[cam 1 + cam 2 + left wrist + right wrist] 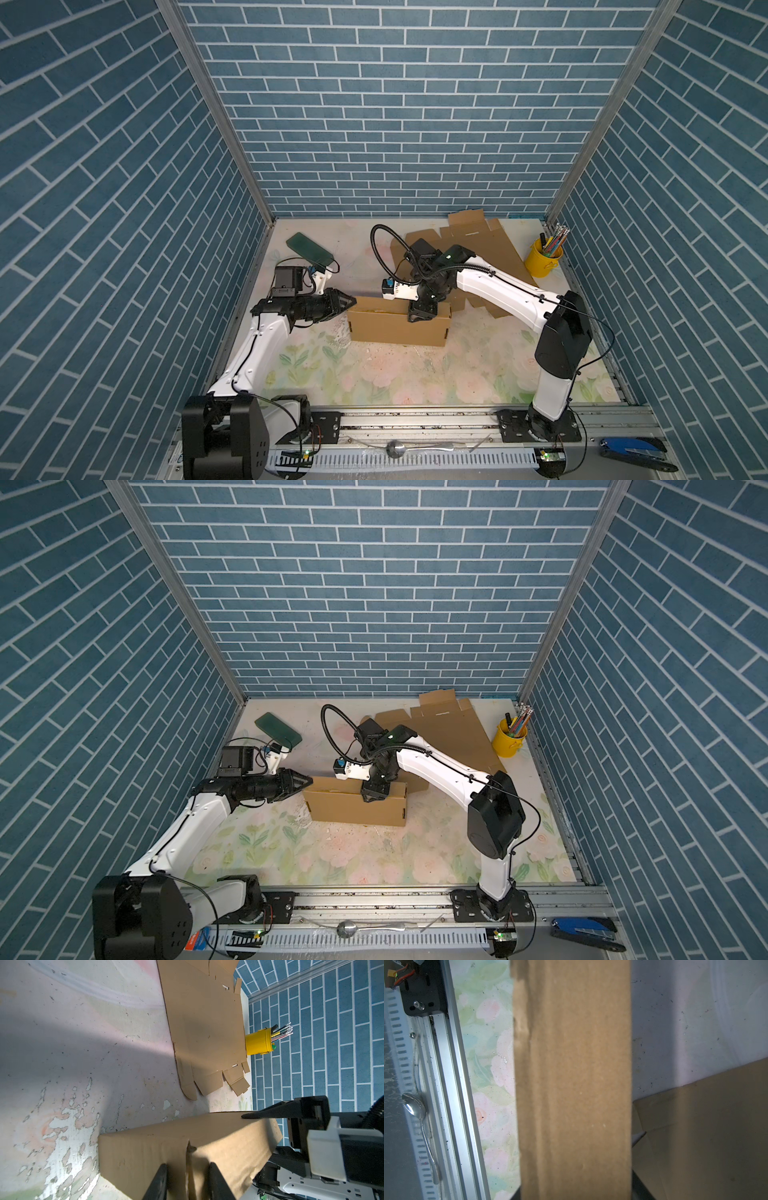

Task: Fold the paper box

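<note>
Surface: a worn floral table (374,374), its print flaking near the middle, shut in by blue brick-pattern walls (415,124) on three sides.
Far left: a dark green phone-shaped slab (309,251) lies flat near the left wall.
Left gripper (351,300): at the left end of the paper box (395,332). In the wrist view its fingers (160,1182) stand apart astride a flap seam, and I see no clamp on it.
Box: stood up into a long shape, mid-table, one long side facing the front rail (415,419).
Right gripper (422,316): down on the box's right part, jaws closing across its width.
Behind: flat cardboard sheets (490,249), clear of the box's back and partly under the right arm.
Far right: a yellow pencil cup (542,259) in the back corner.
Open room: bare mat from the box's front to the rail. A spoon (397,449) lies just past it.
</note>
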